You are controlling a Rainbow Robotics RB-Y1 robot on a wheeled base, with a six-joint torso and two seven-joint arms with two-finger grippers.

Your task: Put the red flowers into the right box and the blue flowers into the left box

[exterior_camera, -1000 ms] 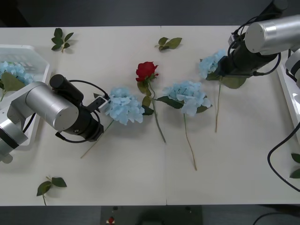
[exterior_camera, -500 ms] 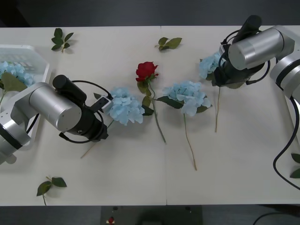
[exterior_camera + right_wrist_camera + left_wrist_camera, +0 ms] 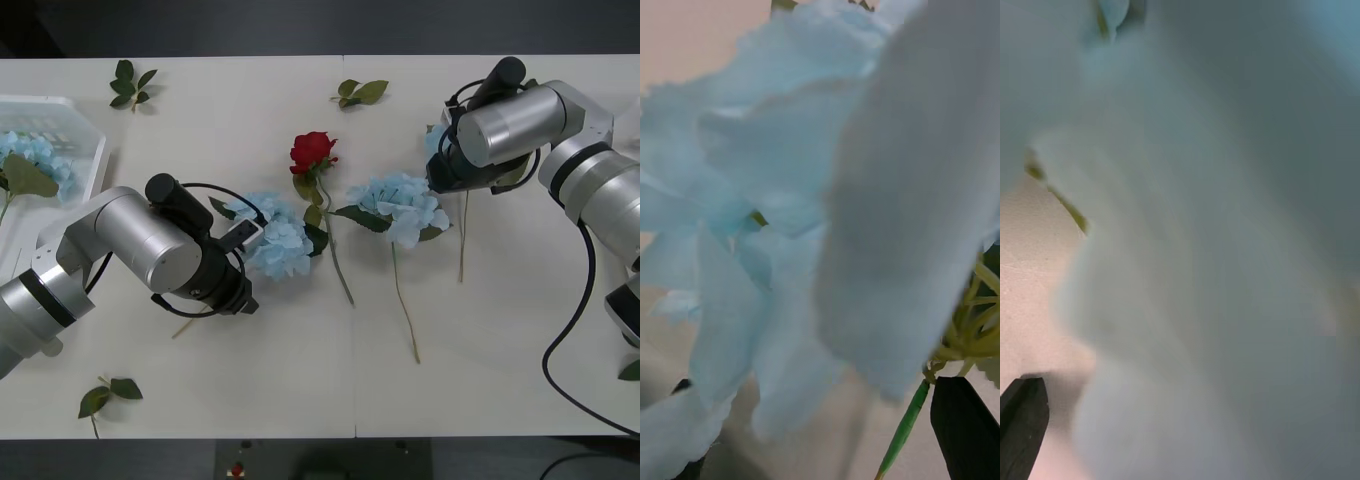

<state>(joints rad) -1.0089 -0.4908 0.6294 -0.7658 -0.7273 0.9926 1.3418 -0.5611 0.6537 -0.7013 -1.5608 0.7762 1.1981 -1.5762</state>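
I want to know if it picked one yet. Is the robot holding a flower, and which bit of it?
No, it is not holding a flower yet. The left gripper is at one blue flower and the right gripper at another, but both are open.

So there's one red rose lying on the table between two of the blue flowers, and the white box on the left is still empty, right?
Not quite. The red rose does lie between two blue flowers on the table, but the left box is not empty: the front view shows a blue flower with a green leaf already lying in it.
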